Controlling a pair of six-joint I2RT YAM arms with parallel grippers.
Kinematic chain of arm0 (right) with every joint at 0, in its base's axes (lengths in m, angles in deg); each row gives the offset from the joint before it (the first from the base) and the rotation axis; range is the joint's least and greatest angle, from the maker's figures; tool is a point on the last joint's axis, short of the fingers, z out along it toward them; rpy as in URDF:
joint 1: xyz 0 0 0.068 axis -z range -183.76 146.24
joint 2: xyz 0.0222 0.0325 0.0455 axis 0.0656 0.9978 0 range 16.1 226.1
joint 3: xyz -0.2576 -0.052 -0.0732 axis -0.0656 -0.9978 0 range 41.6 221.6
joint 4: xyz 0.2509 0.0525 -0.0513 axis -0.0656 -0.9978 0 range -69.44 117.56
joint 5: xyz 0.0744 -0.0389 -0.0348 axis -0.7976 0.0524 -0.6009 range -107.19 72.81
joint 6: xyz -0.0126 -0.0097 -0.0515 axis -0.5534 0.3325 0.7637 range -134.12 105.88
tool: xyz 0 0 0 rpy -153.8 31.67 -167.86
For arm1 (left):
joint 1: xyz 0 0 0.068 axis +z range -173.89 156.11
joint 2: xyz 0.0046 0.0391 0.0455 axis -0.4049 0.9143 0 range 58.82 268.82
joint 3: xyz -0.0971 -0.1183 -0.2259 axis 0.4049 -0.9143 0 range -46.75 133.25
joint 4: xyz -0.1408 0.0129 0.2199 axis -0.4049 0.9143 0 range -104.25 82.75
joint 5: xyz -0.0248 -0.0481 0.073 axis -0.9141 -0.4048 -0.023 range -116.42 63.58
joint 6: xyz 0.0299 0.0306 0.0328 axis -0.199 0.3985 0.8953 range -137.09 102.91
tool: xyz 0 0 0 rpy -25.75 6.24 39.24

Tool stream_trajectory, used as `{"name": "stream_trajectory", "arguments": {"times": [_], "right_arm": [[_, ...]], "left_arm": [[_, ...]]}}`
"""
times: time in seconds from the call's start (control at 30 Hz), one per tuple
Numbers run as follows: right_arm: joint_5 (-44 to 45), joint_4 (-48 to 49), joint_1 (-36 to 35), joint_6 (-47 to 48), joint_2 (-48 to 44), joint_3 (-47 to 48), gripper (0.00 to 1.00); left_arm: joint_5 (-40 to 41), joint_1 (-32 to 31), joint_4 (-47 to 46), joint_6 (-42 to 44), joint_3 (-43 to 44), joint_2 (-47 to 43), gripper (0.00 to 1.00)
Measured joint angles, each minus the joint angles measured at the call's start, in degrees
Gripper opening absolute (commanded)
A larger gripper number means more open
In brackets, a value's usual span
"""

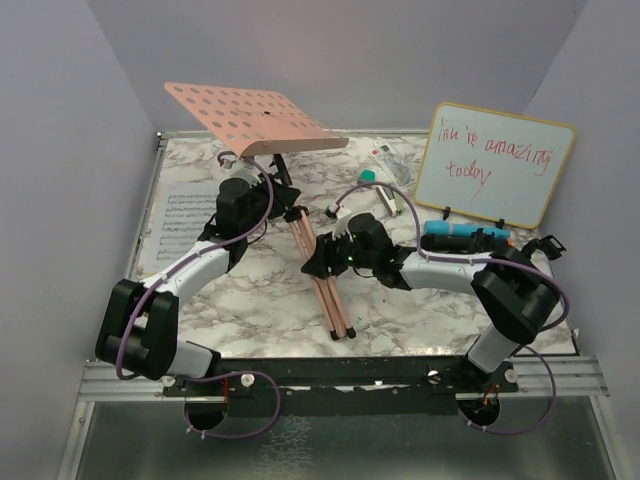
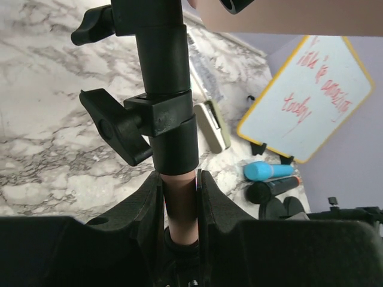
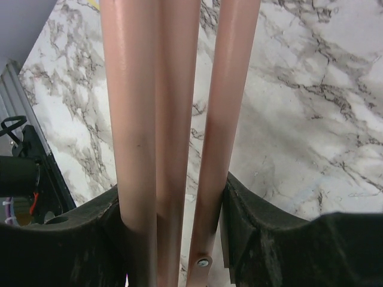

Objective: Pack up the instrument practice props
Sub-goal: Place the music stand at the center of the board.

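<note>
The pink perforated metal music rack with tripod legs (image 1: 255, 118) is held tilted over the middle of the marble table (image 1: 250, 310), its post (image 2: 179, 206) clamped by the left end effector (image 1: 258, 172) and its folded legs (image 3: 173, 89) by the right end effector (image 1: 320, 262), apparently steadied for collapsing.

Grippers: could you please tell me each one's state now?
Left gripper: closed on the music rack's pole.
Right gripper: closed around its folded legs.
</note>
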Motion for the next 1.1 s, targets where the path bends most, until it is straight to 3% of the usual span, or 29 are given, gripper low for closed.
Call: {"name": "stream_trajectory", "arguments": {"times": [0.23, 0.67, 1.1], "right_arm": [[0.2, 0.1, -0.1, -5.4, 3.0, -0.6, 0.26], [0.6, 5.0, -1.9, -12.8, 5.5, -4.4, 0.27], [8.7, 6.6, -3.2, -15.7, 4.7, -7.4, 0.31]], "left_arm": [[1.0, 0.1, 0.1, -0.5, -0.6, 5.6, 0.00], [1.2, 0.1, 0.8, -1.4, -4.0, 8.2, 0.00], [0.9, -1.9, -5.4, -2.1, -2.7, 15.1, 0.02]]}}
